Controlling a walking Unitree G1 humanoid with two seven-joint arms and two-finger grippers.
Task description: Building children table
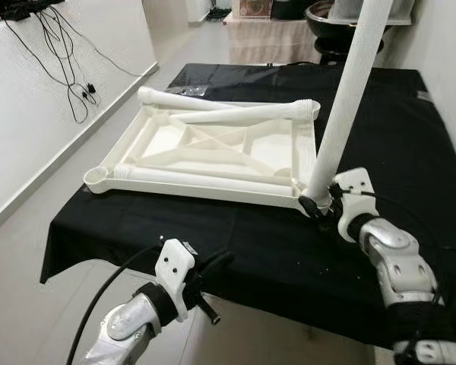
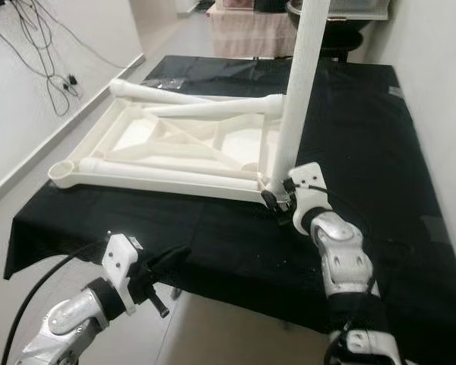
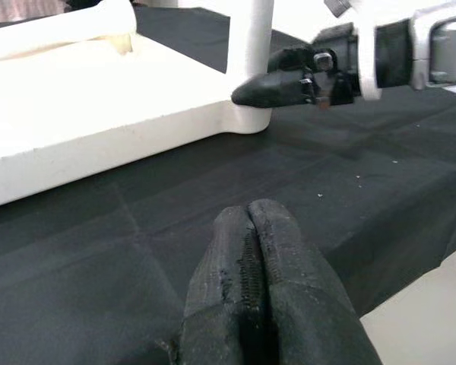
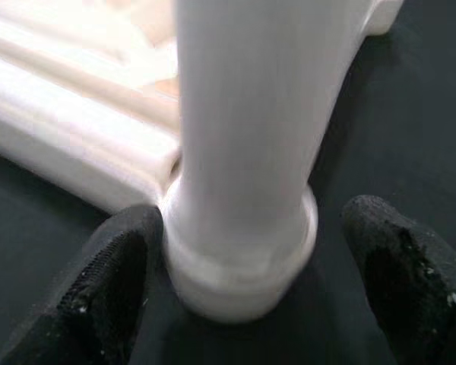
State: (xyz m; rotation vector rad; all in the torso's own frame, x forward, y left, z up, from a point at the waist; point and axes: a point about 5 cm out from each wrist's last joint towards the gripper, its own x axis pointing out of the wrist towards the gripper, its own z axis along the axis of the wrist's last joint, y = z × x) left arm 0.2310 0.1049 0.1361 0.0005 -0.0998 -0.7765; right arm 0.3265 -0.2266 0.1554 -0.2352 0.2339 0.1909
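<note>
Leg (image 1: 348, 99) upright between spread right claw (image 4: 239, 281) fingers; left claw (image 3: 252, 304) pressed together.

Both eye views look forward and down from the head onto the black-covered table (image 1: 410, 144), sharing the white tabletop (image 1: 213, 148) and its upright leg (image 1: 346, 99). The left wrist view looks low across the cloth toward that leg's base; the right wrist view sits very close against the same base
</note>
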